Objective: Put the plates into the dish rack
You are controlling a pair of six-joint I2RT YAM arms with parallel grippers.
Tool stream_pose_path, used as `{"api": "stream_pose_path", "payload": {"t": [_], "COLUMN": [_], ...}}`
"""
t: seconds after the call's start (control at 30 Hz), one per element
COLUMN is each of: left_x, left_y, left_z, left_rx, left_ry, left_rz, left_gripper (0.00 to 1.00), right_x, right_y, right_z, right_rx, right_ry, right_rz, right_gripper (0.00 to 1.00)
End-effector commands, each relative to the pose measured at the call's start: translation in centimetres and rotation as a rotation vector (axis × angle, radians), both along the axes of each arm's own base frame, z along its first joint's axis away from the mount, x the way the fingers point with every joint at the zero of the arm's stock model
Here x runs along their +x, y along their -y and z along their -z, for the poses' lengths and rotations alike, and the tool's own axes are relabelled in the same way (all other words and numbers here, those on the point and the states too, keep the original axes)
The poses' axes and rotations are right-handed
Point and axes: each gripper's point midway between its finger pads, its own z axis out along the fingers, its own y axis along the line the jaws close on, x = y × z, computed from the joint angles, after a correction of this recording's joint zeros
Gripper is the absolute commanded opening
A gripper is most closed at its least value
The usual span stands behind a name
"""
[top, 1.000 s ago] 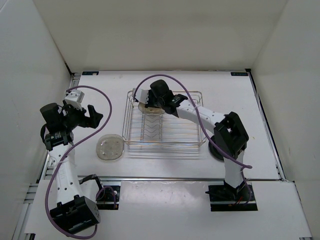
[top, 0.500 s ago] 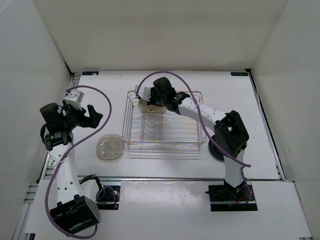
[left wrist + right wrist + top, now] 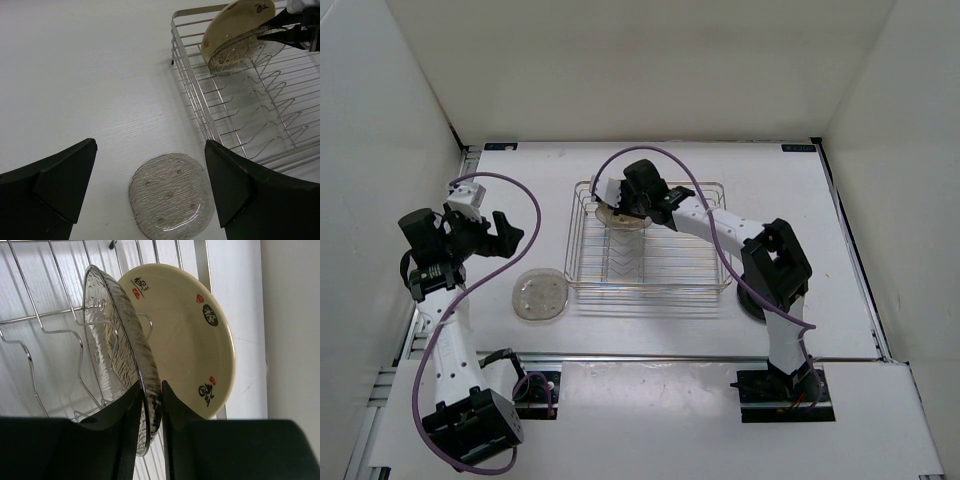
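Right pincer [image 3: 152,385]: its fingers [image 3: 127,435] straddle the top rim of the clear ribbed plate [image 3: 110,340], one on each face, very close in. Cannot tell whether they press the glass or stand just off it. From above, the wrist hides the contact.

- The clear ribbed plate is in the dish rack [image 3: 675,255] and stands on edge between the wire prongs. Its lower rim is cut off behind the fingers.
- The tan-yellow plate [image 3: 185,340] is just beyond the right-hand finger and also stands on edge. Its hollow, printed face is turned toward the clear plate. Whether the two rims touch is hidden by the pincer.
- In the overhead view both plates run edge-on left to right at the rack's far left end. They are tilted back, not upright.

Left pincer [image 3: 150,150]: jaws wide apart, nothing between them, hanging above the table [image 3: 75,75], well apart from the rack.

- A dotted translucent plate [image 3: 170,200] lies flat on the table below the gap, nearer the right-hand finger. Its near rim is cut off by the frame.
- The rack's corner lies just beyond that finger.

A dark round shape [image 3: 750,312] sits under the right arm's elbow, mostly covered. Cannot tell what it is.
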Motion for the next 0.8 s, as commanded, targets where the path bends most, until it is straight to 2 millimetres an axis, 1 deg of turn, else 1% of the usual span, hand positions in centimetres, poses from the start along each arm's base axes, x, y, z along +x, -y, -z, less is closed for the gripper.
{"api": "stream_pose_path", "payload": {"t": [0.0,0.07,0.13,0.2,0.27,0.3,0.37,0.4,0.43,0.5,0.53,0.57,0.6,0.67,0.7,0.77], "left_x": [-0.2,-0.2,-0.2,-0.3,-0.3,-0.3,-0.3,-0.3,-0.3,-0.3,-0.3,-0.3,-0.3,-0.3,-0.3,-0.3], "left_y": [0.3,0.3,0.3,0.4,0.4,0.4,0.4,0.4,0.4,0.4,0.4,0.2,0.2,0.2,0.2,0.2], "left_z": [-0.2,-0.2,-0.2,-0.2,-0.2,-0.2,-0.2,-0.2,-0.2,-0.2,-0.2,-0.2,-0.2,-0.2,-0.2,-0.2], "left_rx": [-0.019,-0.019,-0.019,-0.022,-0.022,-0.022,-0.022,-0.022,-0.022,-0.022,-0.022,-0.022,-0.022,-0.022,-0.022,-0.022], "left_ry": [0.013,0.013,0.013,0.015,0.015,0.015,0.015,0.015,0.015,0.015,0.015,0.015,0.015,0.015,0.015,0.015], "left_rz": [0.021,0.021,0.021,0.029,0.029,0.029,0.029,0.029,0.029,0.029,0.029,0.020,0.020,0.020,0.020,0.020], "left_gripper": [1.00,1.00,1.00,1.00,1.00,1.00,1.00,1.00,1.00,1.00,1.00,1.00,1.00,1.00,1.00,1.00], "right_x": [0.7,1.1,1.2,1.5,1.5,1.6,2.0,2.1,2.1,2.1,2.2,2.2,2.2,2.2,2.1,2.1], "right_y": [-0.2,0.3,0.2,0.3,0.3,0.4,0.8,0.6,0.7,0.7,0.5,0.5,0.6,0.6,0.6,0.6], "right_z": [-0.7,-0.7,-0.9,-1.5,-1.6,-2.5,-2.5,-2.9,-3.5,-3.5,-3.9,-3.9,-4.4,-4.4,-5.0,-5.0], "right_rx": [0.015,0.011,0.018,0.025,0.025,0.034,0.034,0.041,0.048,0.048,0.054,0.055,0.061,0.061,0.069,0.069], "right_ry": [0.016,0.020,0.027,0.046,0.046,0.062,0.063,0.070,0.077,0.077,0.083,0.083,0.090,0.090,0.097,0.097], "right_rz": [0.027,0.044,0.044,0.055,0.055,0.062,0.071,0.072,0.072,0.072,0.072,0.072,0.072,0.072,0.072,0.072], "right_gripper": [0.25,0.26,0.26,0.27,0.27,0.27,0.28,0.28,0.30,0.32,0.34,0.34,0.37,0.37,0.39,0.39]}}
